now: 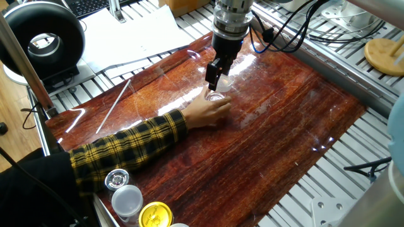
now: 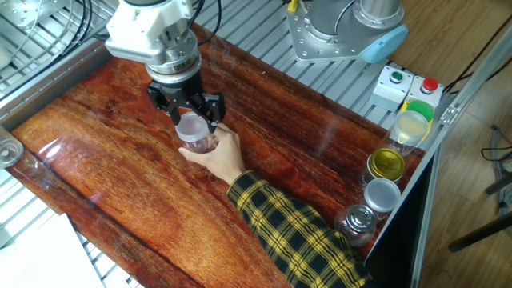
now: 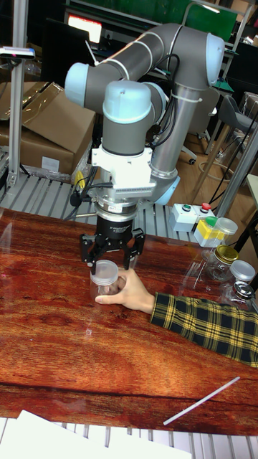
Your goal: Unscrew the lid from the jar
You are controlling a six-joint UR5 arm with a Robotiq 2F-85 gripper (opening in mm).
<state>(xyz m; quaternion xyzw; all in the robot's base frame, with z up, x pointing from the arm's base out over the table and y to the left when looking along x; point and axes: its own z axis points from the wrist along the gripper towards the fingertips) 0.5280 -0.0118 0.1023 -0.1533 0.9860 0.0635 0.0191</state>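
The jar [image 2: 197,144] is small and clear and stands upright on the red wooden board [image 2: 104,176]. A person's hand [image 2: 226,157] in a yellow plaid sleeve holds it from the side. The translucent white lid [image 2: 192,125] sits on the jar's top. My gripper [image 2: 190,112] hangs directly over the lid with its black fingers spread wider than the cap, one on each side. In the tall fixed view the gripper [image 3: 109,259] stands just above the lid [image 3: 104,270] and jar [image 3: 106,288]. In one fixed view the gripper [image 1: 214,77] hides part of the lid.
Several other jars stand at the board's edge: a yellow-lidded one [image 2: 386,163], a white-lidded one [image 2: 382,194] and a metallic-lidded one [image 2: 358,219]. A button box [image 2: 408,83] sits near them. A white rod [image 1: 113,104] lies on the board. Paper sheets [image 1: 132,31] lie beyond the board.
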